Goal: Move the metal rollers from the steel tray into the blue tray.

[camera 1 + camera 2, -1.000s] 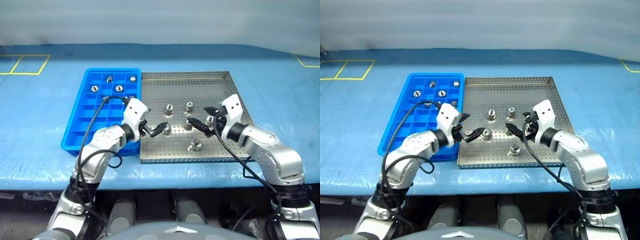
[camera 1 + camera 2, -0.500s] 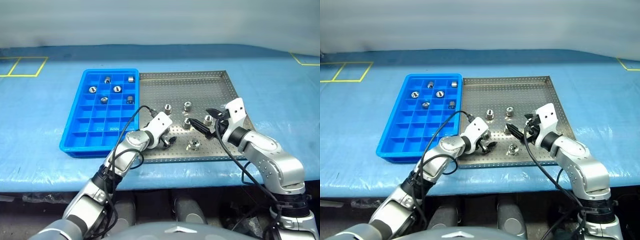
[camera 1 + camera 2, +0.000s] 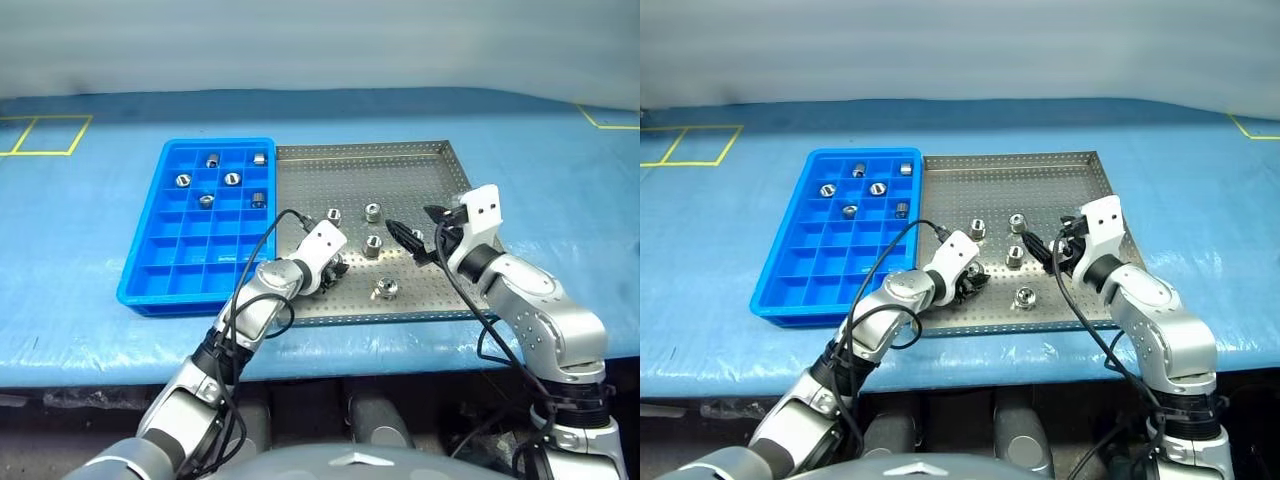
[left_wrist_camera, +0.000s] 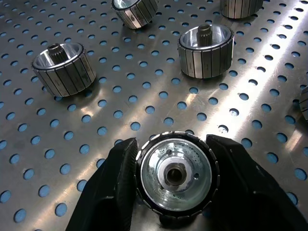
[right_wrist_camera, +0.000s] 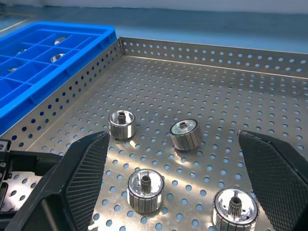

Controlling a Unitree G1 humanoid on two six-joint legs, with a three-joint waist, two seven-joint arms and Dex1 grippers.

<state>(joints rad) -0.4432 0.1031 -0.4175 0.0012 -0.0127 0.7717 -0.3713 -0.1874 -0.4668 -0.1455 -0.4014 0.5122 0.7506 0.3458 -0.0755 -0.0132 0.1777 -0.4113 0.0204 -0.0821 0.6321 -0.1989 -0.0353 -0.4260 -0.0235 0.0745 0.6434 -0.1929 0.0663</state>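
My left gripper (image 4: 174, 163) is shut on a metal roller (image 4: 176, 179) that lies on the steel tray (image 3: 400, 170), near its front left part; the head views show this gripper (image 3: 334, 268) low over the tray floor. My right gripper (image 3: 412, 233) hovers open above the tray's right half with nothing between its fingers (image 5: 84, 163). Loose rollers stand on the tray at its middle (image 3: 333, 216), (image 3: 373, 211), (image 3: 372, 246) and nearer the front (image 3: 385, 290). The blue tray (image 3: 150, 272) lies left of the steel tray, touching it, with several rollers (image 3: 232, 179) in its far compartments.
Both trays rest on a blue table cover (image 3: 560, 170) with yellow tape marks at the far left (image 3: 45, 135). Black cables (image 3: 265, 240) loop from both wrists over the trays' front edges.
My left arm swung right from the blue tray's edge and sank onto the steel tray, then its fingers closed on a roller. The right gripper stayed open and rose only slightly.
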